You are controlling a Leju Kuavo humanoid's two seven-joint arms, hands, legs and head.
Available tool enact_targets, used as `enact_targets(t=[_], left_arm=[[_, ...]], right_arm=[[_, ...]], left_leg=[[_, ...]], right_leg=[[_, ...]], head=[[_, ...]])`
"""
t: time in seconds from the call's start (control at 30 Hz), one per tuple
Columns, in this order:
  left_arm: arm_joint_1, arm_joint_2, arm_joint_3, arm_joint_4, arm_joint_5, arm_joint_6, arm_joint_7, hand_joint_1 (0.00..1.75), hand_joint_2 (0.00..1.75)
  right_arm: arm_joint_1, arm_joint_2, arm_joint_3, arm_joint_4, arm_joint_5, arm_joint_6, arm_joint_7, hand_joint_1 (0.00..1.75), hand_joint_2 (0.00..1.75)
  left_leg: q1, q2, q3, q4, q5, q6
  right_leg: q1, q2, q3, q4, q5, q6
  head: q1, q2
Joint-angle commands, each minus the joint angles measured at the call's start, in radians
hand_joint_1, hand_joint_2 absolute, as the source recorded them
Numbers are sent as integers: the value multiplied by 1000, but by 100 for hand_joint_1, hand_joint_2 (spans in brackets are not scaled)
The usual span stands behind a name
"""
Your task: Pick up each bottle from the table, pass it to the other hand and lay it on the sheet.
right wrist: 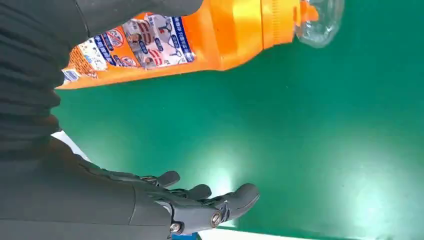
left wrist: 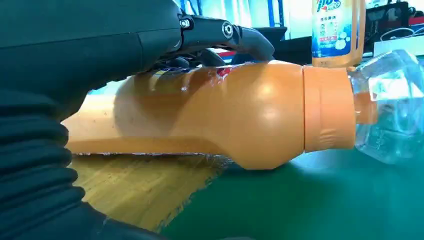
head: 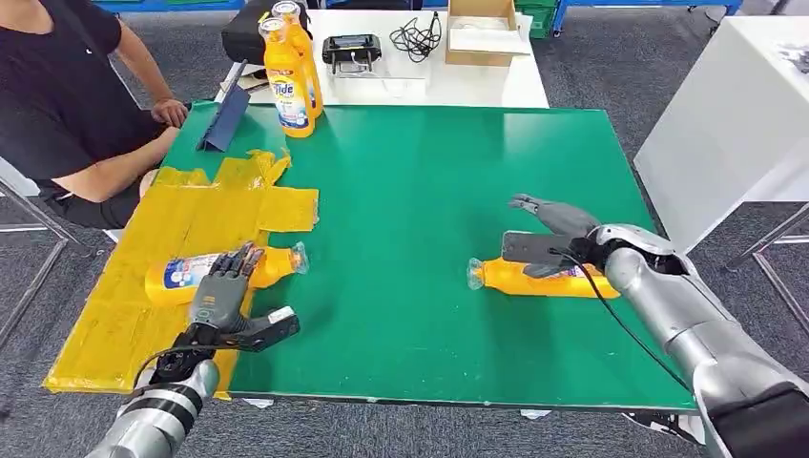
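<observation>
Right now you have two orange bottles lying on their sides. One bottle (head: 215, 270) lies across the near right edge of the yellow sheet (head: 124, 286), its clear cap (head: 299, 257) reaching out over the green desk (head: 420, 191). Your left robot hand (head: 219, 291) is laid on top of it, fingers (head: 234, 265) stretched flat along its label and thumb off to the side; you cannot tell from these views whether the fingers really clamp it. From the left wrist you see the bottle's body resting partly on the sheet and its neck over the green surface.

The second bottle (head: 544, 279) lies on the bare desk well to the right, cap pointing toward the sheet. Your right robot hand (head: 553, 239) hangs over its base end, spread wide, fingers (head: 539, 207) on the far side and thumb above the label; the right wrist view shows clear green between fingers and bottle, so it holds nothing.

At the far left corner of the desk two more bottles (head: 291, 67) stand upright, close together, just beside a blue tablet (head: 224, 119) propped up. A person (head: 76, 95) sits at the left edge, one forearm resting near the sheet.
</observation>
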Motion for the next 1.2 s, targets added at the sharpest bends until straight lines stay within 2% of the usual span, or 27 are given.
enact_targets(t=[0.03,0.23,0.27,0.3,0.37,0.4,0.47,0.5,0.6,0.73,0.97,1.2], left_arm=[[7,-6,-27,-19,86,-10,-50,0,0],[32,-21,-1,-73,172,-18,-99,0,0],[37,-31,6,-95,226,-42,-137,0,0],[43,-59,30,-144,363,-105,-221,0,0],[59,-101,64,-279,661,-282,-350,0,0],[59,-104,82,-325,740,-334,-323,0,0],[81,-115,132,-461,926,-432,-350,0,0],[110,-116,147,-547,993,-486,-350,0,0],[187,-142,166,-697,1096,-565,-361,0,0],[202,-149,162,-707,1102,-571,-363,0,0],[264,-159,141,-773,1151,-610,-386,0,0],[258,-167,135,-759,1178,-637,-388,0,0]], right_arm=[[-58,-4,90,86,0,8,5,0,175],[-38,-16,83,77,-10,0,8,0,175],[-23,-37,74,67,-22,8,13,0,175],[5,-98,62,33,-34,-1,5,0,175],[33,-185,48,-4,-55,7,-21,0,175],[25,-179,46,13,-53,10,-29,0,175],[5,-116,42,72,-40,6,-24,0,175],[1,-87,45,96,-30,-3,-15,0,175],[13,-74,48,107,-23,-14,-3,0,175],[19,-81,48,107,-24,-16,-3,0,175],[78,-119,39,77,-9,-27,23,0,175],[116,-101,39,118,40,-55,39,0,175]], left_leg=[[0,1,-2,0,1,1],[0,0,-1,0,0,1],[0,1,-1,-1,0,1],[1,0,-2,0,0,1],[1,-7,-3,1,0,2],[1,-10,-4,1,1,2],[1,-10,-7,3,0,2],[0,-5,-7,4,0,1],[1,1,-7,2,-2,2],[-1,9,-3,0,-4,2],[0,5,-4,0,-4,2],[0,5,-4,-1,-4,2]], right_leg=[[1,1,-2,-1,2,0],[0,0,-2,0,0,0],[1,0,-2,-1,1,0],[1,-1,-2,-1,0,0],[1,-7,-1,-2,-1,1],[2,-10,-1,-3,-1,1],[2,-10,-3,-1,-1,2],[2,-4,-6,0,0,1],[1,1,-5,-1,0,1],[-1,8,-5,-1,0,0],[0,5,-5,-3,0,1],[0,5,-6,-2,0,1]], head=[[0,0],[0,0],[0,0],[0,0],[0,0],[0,0],[0,0],[0,0],[1,0],[0,0],[0,0],[0,0]])
